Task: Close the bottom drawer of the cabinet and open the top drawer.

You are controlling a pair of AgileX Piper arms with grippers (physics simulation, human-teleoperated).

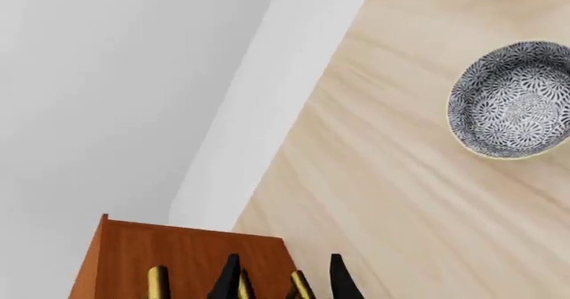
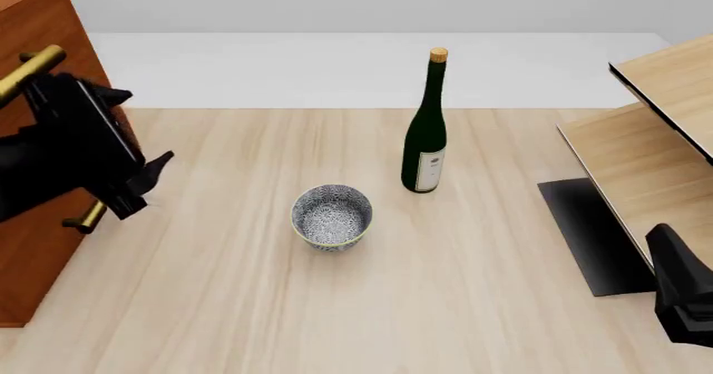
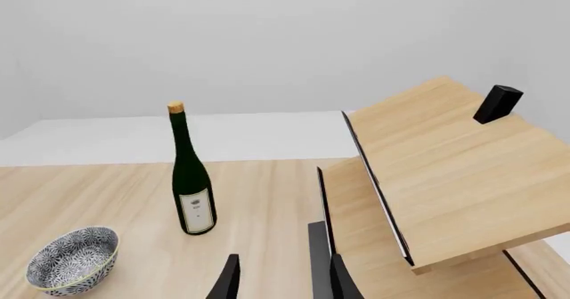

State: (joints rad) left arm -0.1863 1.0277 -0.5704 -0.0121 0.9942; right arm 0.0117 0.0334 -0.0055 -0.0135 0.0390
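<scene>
Nearest in the front view, the right gripper (image 2: 682, 303) is parked low at the table's right edge, well apart from the task's furniture. In its wrist view its two dark fingers (image 3: 340, 280) are seen spread with nothing between them, so it is released and idle, presumably kept clear while the other arm works.

Just beyond it, the pale light-wood shelf unit (image 2: 657, 132) is seen leaning over a dark base plate. Near the middle of the light wooden table (image 2: 468, 290), a blue-and-white patterned ceramic bowl (image 2: 331, 215) is set, and behind it a dark green glass wine bottle with a cork and pale label (image 2: 425, 140) stands upright; neither is touched.

On the left, the tall reddish-brown wooden cabinet (image 2: 28, 182) runs along the picture's edge. The left gripper (image 1: 285, 282) hovers in front of it, in the left wrist view its dark fingertips (image 1: 227, 279) seen open in free space, with the brass bar handles beyond them. No handle lies between the fingers yet.

A brass handle (image 2: 32, 67) shows above the arm and another end (image 2: 83, 217) below it. The drawers themselves are largely hidden by the arm and the frame edge, so whether the bottom drawer is shut cannot be told.
</scene>
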